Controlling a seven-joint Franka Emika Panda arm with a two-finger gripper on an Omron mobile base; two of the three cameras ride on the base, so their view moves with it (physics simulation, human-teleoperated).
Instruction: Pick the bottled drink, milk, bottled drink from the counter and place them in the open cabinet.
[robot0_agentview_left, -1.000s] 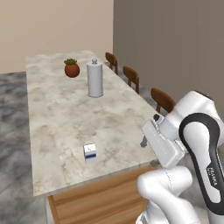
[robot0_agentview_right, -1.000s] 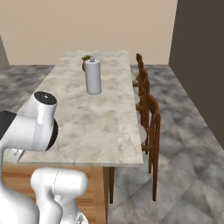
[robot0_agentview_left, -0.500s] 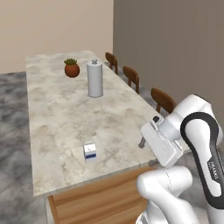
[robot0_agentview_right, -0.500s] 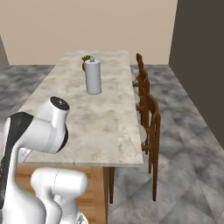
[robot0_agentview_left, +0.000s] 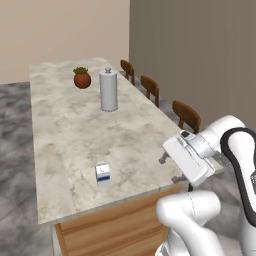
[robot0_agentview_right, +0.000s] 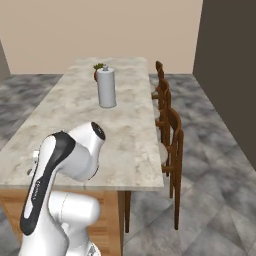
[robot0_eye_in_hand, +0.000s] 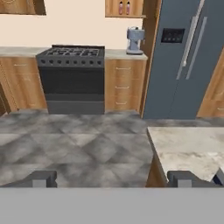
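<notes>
My gripper (robot0_eye_in_hand: 112, 178) is spread wide, holding nothing, facing across the floor toward the stove (robot0_eye_in_hand: 72, 78). The milk (robot0_agentview_left: 103, 173) stands upright on the counter (robot0_agentview_left: 65, 130), near its front edge. Two bottles (robot0_eye_in_hand: 124, 8) stand side by side on the shelf of the cabinet (robot0_eye_in_hand: 141, 8) beyond the stove. A canister (robot0_agentview_left: 108, 90) stands mid-counter.
</notes>
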